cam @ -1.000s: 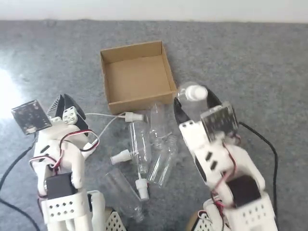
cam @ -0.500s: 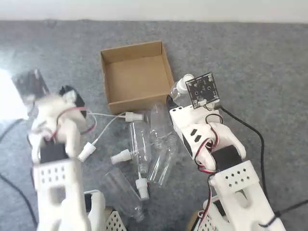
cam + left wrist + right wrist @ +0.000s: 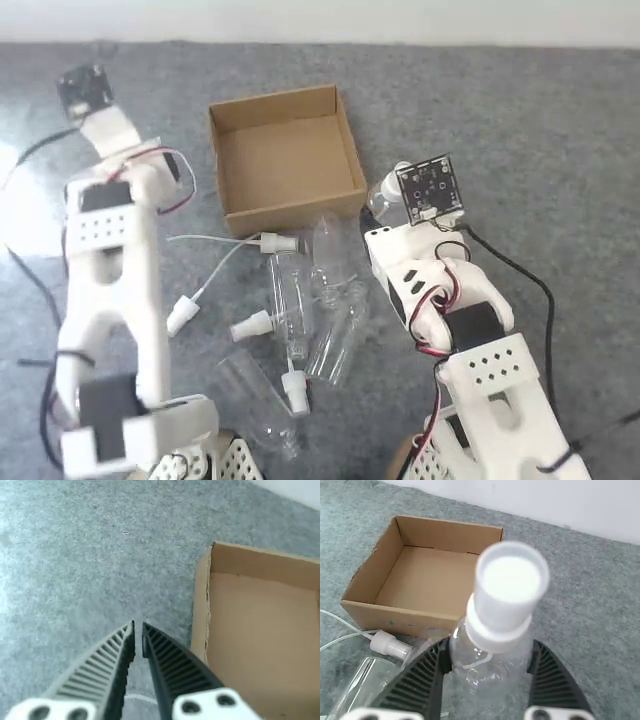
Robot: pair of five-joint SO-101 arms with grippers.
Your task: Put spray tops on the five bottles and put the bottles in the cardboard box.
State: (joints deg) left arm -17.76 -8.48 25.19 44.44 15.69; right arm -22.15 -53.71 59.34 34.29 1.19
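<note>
Cardboard box point(image 3: 400, 615) lay empty as I held a capped bottle point(image 3: 506, 595) clamped in the right gripper's point(image 3: 490, 652) fingers just beside its corner, seemingly poised for loading, while the left gripper point(image 3: 138, 626), fingers nearly together on nothing, hovered aside over the grey carpet point(image 3: 60, 555).

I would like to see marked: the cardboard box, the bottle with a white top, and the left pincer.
cardboard box point(image 3: 285, 165), high view, on its bare floor.
capped bottle point(image 3: 510, 582), right wrist view, on its white top.
left pincer point(image 3: 138, 626), left wrist view, midway between its fingertips.
</note>
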